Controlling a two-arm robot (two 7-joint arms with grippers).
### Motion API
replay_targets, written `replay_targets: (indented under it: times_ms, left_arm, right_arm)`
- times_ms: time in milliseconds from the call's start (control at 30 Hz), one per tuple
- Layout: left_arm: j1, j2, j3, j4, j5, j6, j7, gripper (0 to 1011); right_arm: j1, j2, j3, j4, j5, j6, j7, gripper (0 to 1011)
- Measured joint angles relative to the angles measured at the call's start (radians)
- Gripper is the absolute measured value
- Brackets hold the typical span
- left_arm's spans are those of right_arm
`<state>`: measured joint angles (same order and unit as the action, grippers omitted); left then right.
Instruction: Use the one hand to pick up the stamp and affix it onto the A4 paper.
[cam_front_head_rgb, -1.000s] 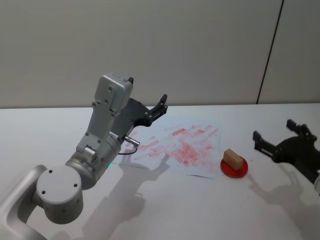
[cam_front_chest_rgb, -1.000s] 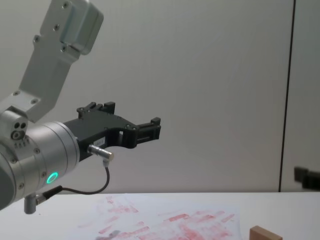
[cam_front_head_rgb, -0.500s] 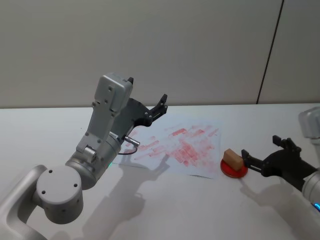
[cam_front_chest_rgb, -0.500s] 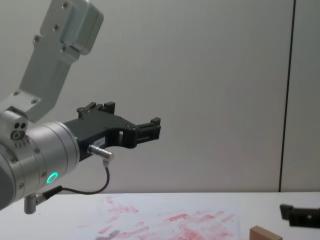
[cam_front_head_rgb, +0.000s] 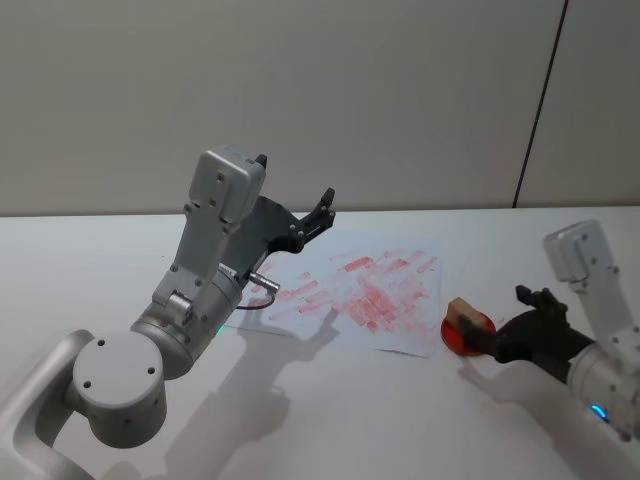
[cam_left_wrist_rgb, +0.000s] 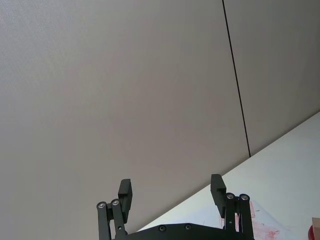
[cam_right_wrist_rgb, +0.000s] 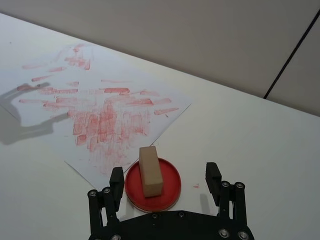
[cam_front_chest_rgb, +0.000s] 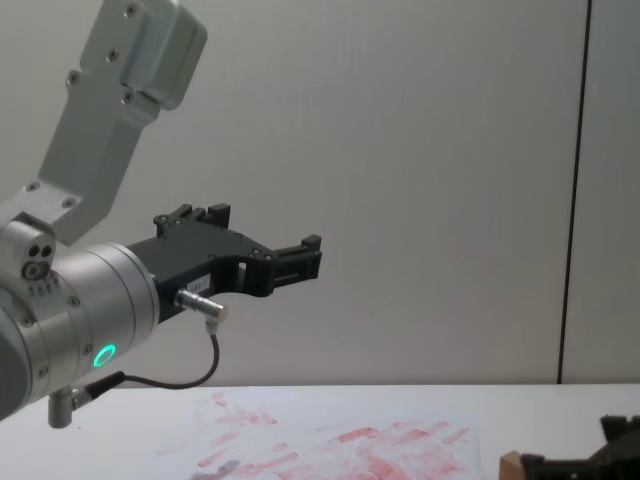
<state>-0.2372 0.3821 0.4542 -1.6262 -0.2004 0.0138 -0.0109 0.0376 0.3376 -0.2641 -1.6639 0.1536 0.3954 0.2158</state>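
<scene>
Head view. We see the left gripper (cam_front_head_rgb: 295, 178) raised over the far left part of the A4 paper (cam_front_head_rgb: 370, 295), its fingers spread and holding nothing. The paper lies on the white table (cam_front_head_rgb: 100, 260) and is covered in red marks. At its right corner sits a red dish (cam_front_head_rgb: 462, 342), and the stamp (cam_front_head_rgb: 461, 310) stands on that dish. The right gripper (cam_front_head_rgb: 495, 318) comes in from the right, low over the dish, with its fingers spread on either side of the stamp.

Left wrist view. We see the left gripper (cam_left_wrist_rgb: 171, 190) with both fingers (cam_left_wrist_rgb: 125, 192) wide apart against the wall, gripping nothing.

Right wrist view. We see the right gripper (cam_right_wrist_rgb: 165, 177) released, its fingers (cam_right_wrist_rgb: 212, 175) well apart. The stamp (cam_right_wrist_rgb: 150, 170) shows between them, nearer one finger, and neither finger visibly touches it. It rests off-centre on the red dish (cam_right_wrist_rgb: 171, 181), whose rim meets the edge of the A4 paper (cam_right_wrist_rgb: 100, 115).

Chest view. We see the left gripper (cam_front_chest_rgb: 268, 232) held high above the A4 paper (cam_front_chest_rgb: 350, 440), and the right gripper (cam_front_chest_rgb: 575, 450) low at the table (cam_front_chest_rgb: 560, 405), just beside the stamp (cam_front_chest_rgb: 510, 465).
</scene>
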Motion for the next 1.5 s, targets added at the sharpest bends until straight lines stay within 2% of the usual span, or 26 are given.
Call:
replay_targets:
  times_ms: [267,567,733,833,933,967,1167,1200,1267,1333,1367,1400,1500]
  left_arm:
    - [0.0,0.0,0.0,0.0,0.0,0.0,0.0,1001]
    - [0.0,0.0,0.0,0.0,0.0,0.0,0.0,1001]
    - [0.0,0.0,0.0,0.0,0.0,0.0,0.0,1001]
    - [0.0,0.0,0.0,0.0,0.0,0.0,0.0,1001]
    - [0.0,0.0,0.0,0.0,0.0,0.0,0.0,1001]
    - [0.0,0.0,0.0,0.0,0.0,0.0,0.0,1001]
    - [0.0,0.0,0.0,0.0,0.0,0.0,0.0,1001]
    - [0.0,0.0,0.0,0.0,0.0,0.0,0.0,1001]
    - [0.0,0.0,0.0,0.0,0.0,0.0,0.0,1002]
    - [0.0,0.0,0.0,0.0,0.0,0.0,0.0,1002]
    - [0.0,0.0,0.0,0.0,0.0,0.0,0.0,1001]
    - [0.0,0.0,0.0,0.0,0.0,0.0,0.0,1002]
    - [0.0,0.0,0.0,0.0,0.0,0.0,0.0,1002]
  right_arm:
    - [0.046,-0.039,-0.023,0.069,-0.05,0.01,0.017,1003]
    - [0.073,-0.062,-0.037,0.113,-0.079,0.015,0.024,979]
    - [0.082,-0.07,-0.042,0.129,-0.089,0.016,0.026,863]
    - [0.085,-0.073,-0.043,0.134,-0.092,0.017,0.027,760]
    - [0.089,-0.076,-0.045,0.14,-0.096,0.017,0.028,706]
    - [0.09,-0.077,-0.046,0.141,-0.097,0.017,0.028,648]
    - [0.093,-0.08,-0.047,0.147,-0.101,0.018,0.029,486]
    - [0.094,-0.081,-0.048,0.148,-0.102,0.018,0.029,425]
    - [0.095,-0.081,-0.048,0.15,-0.103,0.018,0.029,392]
    - [0.095,-0.082,-0.048,0.15,-0.103,0.018,0.029,280]
    - [0.095,-0.082,-0.048,0.151,-0.103,0.018,0.029,280]
    - [0.095,-0.082,-0.048,0.151,-0.103,0.018,0.029,233]
    - [0.095,-0.082,-0.048,0.151,-0.103,0.017,0.029,220]
